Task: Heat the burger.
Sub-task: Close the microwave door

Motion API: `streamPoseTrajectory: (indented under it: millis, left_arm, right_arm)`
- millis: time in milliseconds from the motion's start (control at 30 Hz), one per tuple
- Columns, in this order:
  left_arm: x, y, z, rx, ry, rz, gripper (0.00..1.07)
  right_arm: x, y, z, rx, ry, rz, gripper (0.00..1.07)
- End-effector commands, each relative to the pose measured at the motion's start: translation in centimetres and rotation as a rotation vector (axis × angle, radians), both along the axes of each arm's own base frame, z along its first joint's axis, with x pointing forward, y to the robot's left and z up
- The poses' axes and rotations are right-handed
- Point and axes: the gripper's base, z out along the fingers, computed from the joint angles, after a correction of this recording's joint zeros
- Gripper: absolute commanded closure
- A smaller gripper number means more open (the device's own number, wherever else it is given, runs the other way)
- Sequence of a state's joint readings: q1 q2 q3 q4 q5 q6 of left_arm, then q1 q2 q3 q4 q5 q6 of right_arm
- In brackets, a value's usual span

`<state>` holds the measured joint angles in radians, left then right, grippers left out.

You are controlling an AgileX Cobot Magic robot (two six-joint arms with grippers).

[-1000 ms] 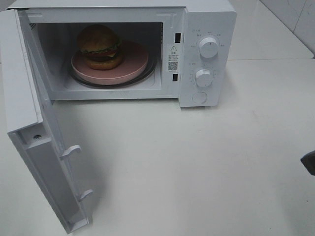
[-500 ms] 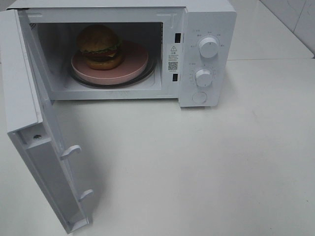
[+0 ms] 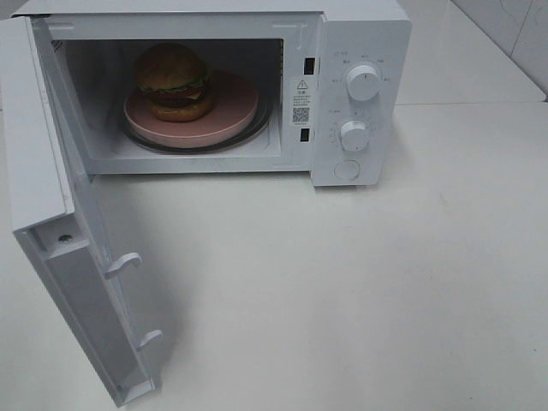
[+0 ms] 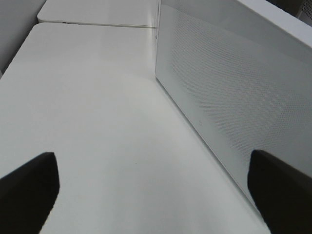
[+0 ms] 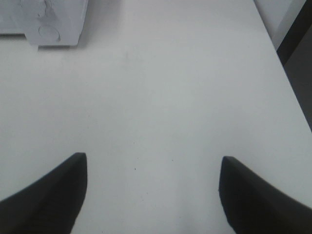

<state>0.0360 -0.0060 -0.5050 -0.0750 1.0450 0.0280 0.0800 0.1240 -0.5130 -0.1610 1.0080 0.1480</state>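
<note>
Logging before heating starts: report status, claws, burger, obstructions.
Left claw open, empty. Right claw open, empty, above table. Burger on pink dish inside microwave. Door wide open, not yet shut; nothing seen in its way.

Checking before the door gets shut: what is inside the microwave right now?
The burger sits off-centre on a pink dish, and the glass turntable shows as a rim around the dish. The dish covers the rest of the turntable.
</note>
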Motion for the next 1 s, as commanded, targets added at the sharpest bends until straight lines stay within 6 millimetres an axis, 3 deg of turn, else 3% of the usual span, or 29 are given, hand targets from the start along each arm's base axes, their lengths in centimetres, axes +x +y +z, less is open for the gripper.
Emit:
streamPoseTrajectory:
  millis: [33, 167, 1000]
  left_arm:
    - [-0.3, 0.0, 0.0, -0.008, -0.027, -0.004, 0.09]
    - [-0.3, 0.0, 0.0, -0.008, -0.027, -0.004, 0.09]
    - [-0.3, 0.0, 0.0, -0.008, -0.027, -0.005, 0.09]
  right_arm:
    - [-0.9, 0.1, -0.1, 0.005, -0.061, -0.002, 0.34]
    - [-2.4, 0.1, -0.3, 0.004, -0.146, -0.037, 0.34]
    - [-2.3, 0.4, -0.3, 0.033, -0.143, -0.029, 0.34]
